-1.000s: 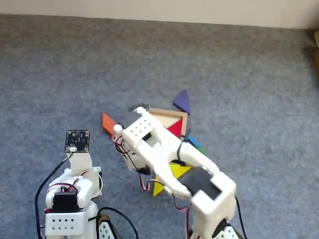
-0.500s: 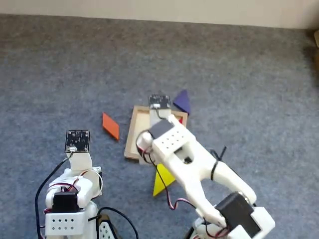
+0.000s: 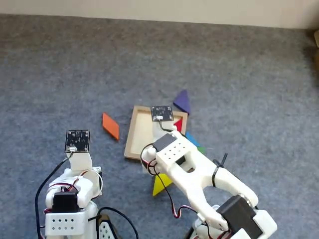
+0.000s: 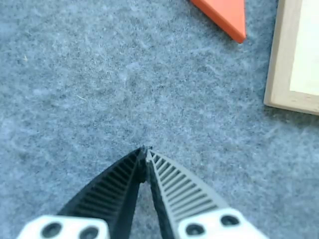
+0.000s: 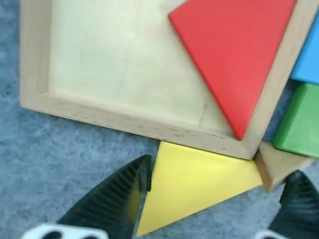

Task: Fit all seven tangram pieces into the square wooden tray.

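A: Where's the right gripper (image 5: 222, 177) sitting rn?

B: It's hovering over the yellow triangle (image 5: 194, 184), fingers spread wide and gripping nothing, one finger on each side of the piece. The piece is lying flat on the surface (image 3: 239, 74), outside the tray (image 5: 124, 124), touching its outer wall.

A: Which way's it pointing?

B: One short edge is running along the tray wall. The long edge is facing away from the tray, w/ a sharp tip aiming toward the robot's side in the high view. So the long axis is lying slantwise to the wall.

A: Best way to be grabbing it, imo?

B: As it's standing, one finger is facing a flat edge and the other approx. a pointed corner. I'm thinking a bit of wrist turn is giving flatter contact. Also it's needing to come down low, b/c the sides are looking thin. Then it's prob. going in next to the red triangle (image 5: 234, 50), which is occupying one tray corner.

A: Left gripper (image 4: 145, 154)?

B: Pinched closed, empty, hanging over bare surface near the orange piece (image 4: 224, 15).
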